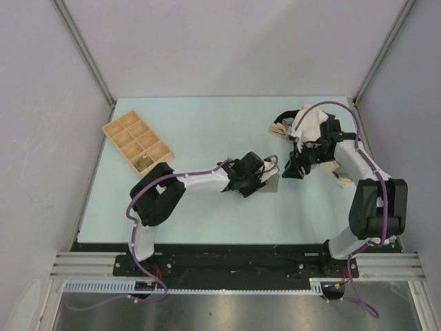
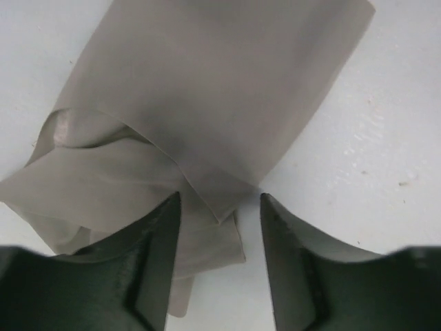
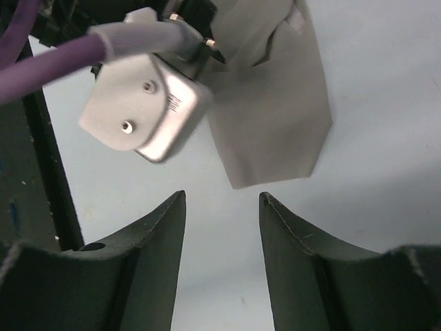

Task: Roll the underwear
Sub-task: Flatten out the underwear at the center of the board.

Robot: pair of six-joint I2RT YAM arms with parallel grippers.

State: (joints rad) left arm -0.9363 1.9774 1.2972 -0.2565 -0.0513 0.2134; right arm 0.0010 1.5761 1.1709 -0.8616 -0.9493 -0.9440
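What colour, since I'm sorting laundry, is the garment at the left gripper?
Plain taupe-grey cloth underwear; best in left wrist view.

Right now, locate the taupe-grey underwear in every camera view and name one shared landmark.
Top external: the underwear lies near table centre, peeking out beside the left tool.
Left wrist: it fills the upper and middle frame.
Right wrist: upper middle, right of a silver box.
Shared landmark: the pale table beneath it.

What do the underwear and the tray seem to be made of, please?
The underwear: thin, soft taupe-grey cloth, matte; it folds and creases limply. The tray: probably wood or tan plastic, matte; rigid thin dividers, too small to tell which.
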